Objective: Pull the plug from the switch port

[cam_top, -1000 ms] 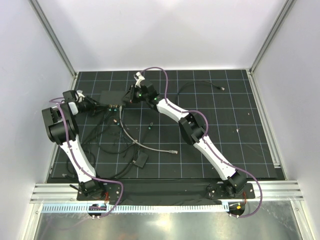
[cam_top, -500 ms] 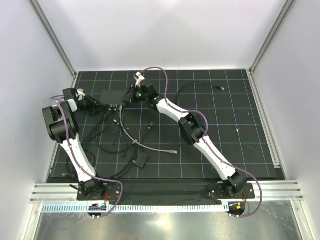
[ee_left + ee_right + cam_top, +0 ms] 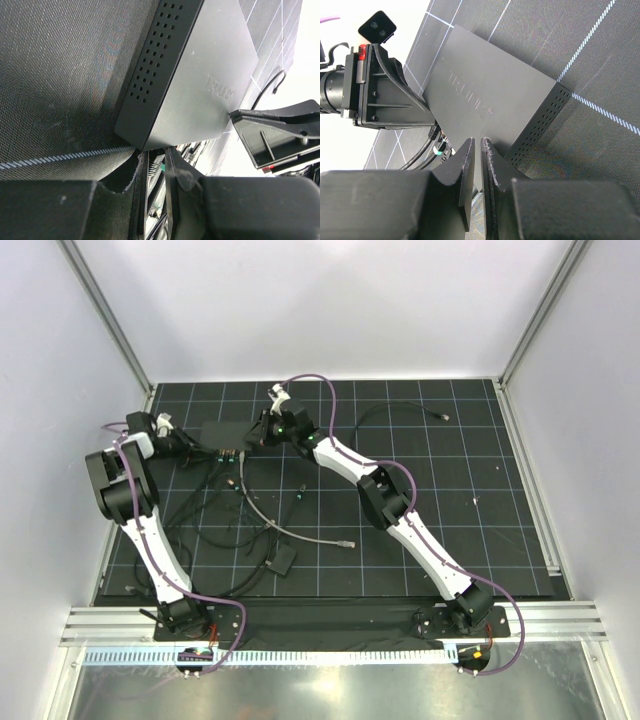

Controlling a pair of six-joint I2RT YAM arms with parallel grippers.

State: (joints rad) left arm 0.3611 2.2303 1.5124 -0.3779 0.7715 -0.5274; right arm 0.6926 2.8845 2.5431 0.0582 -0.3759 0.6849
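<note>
The left gripper (image 3: pixel 186 447) has turned slightly in place, its hold on a plug indeterminable, while the near-closed, empty right gripper (image 3: pixel 262 435) rests on the unmoved flat dark-grey rectangular switch (image 3: pixel 222 432), upper-left on the desk (image 3: pixel 450 530): extraction is probably just starting.

Twin arms in white and black: the left arm (image 3: pixel 155 548) and right arm (image 3: pixel 430 550) each pair slim white links with bulky black joint housings (image 3: pixel 385 502), and a purple cable (image 3: pixel 329 400) runs along each from black bases (image 3: pixel 466 614) toward the jaws. The left gripper (image 3: pixel 151 161) and right gripper (image 3: pixel 476 145) end in matte black, wedge-shaped fingers (image 3: pixel 462 170) with rough edges. Behind the left jaws sits a ribbed black housing (image 3: pixel 385 100) with a small red mark (image 3: pixel 362 50) and a two-lens black camera block (image 3: pixel 379 26). Behind the right jaws is a silver screw (image 3: pixel 303 141).
</note>
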